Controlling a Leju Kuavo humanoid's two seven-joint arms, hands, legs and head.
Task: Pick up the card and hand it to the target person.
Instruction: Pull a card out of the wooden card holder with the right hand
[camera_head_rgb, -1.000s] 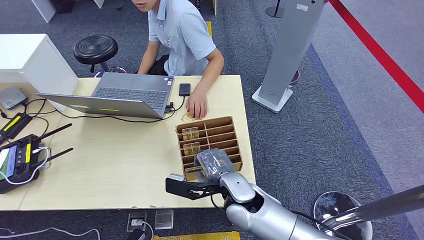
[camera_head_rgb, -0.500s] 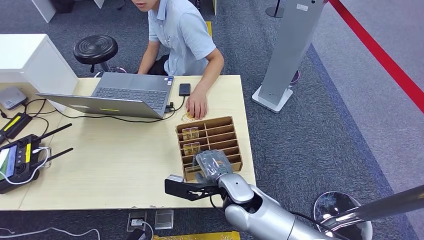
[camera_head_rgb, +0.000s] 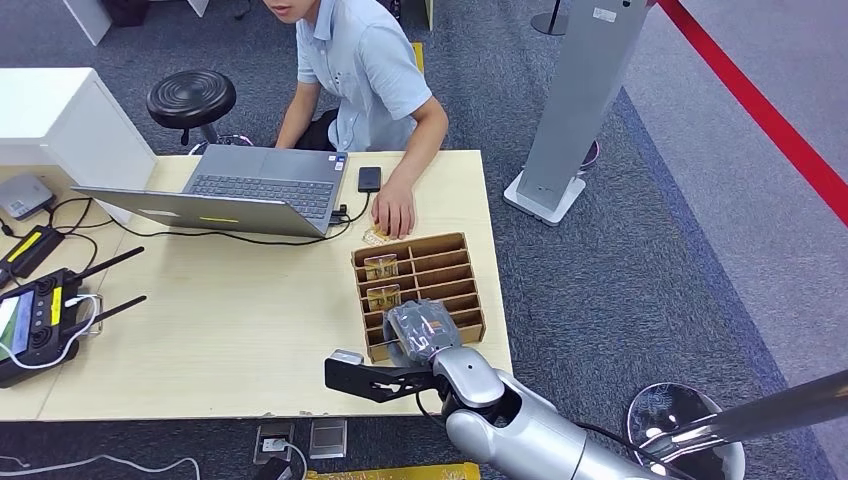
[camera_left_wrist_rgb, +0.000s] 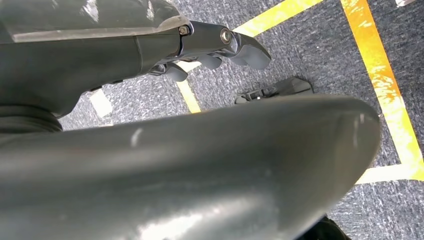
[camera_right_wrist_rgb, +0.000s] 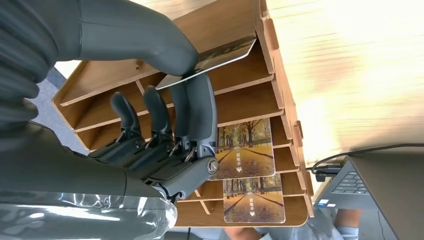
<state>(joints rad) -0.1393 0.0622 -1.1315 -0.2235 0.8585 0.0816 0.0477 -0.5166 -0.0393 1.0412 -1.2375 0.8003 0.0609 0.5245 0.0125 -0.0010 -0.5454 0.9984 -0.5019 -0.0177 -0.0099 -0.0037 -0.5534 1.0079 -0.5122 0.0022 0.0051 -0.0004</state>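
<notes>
In the wooden rack (camera_right_wrist_rgb: 280, 65), right hand (camera_right_wrist_rgb: 165, 125) pinching card (camera_right_wrist_rgb: 220, 57), left hand (camera_left_wrist_rgb: 210, 47) curled, empty.

This looks like an office that is also a robot test room. A person (camera_head_rgb: 362, 70) sits at a light wooden table (camera_head_rgb: 230, 330) with an open laptop (camera_head_rgb: 240, 190) and a phone (camera_head_rgb: 369, 179). A remote with antennas (camera_head_rgb: 45, 320) and black cables (camera_head_rgb: 90, 215) lie on the table, far from the robot's fingers (camera_right_wrist_rgb: 165, 117). The floor is grey carpet (camera_head_rgb: 640, 260) with a red line (camera_head_rgb: 760, 105) and yellow tape (camera_left_wrist_rgb: 385, 85). A black stool (camera_head_rgb: 191, 98) and a grey stand (camera_head_rgb: 575, 110) are there too.
</notes>
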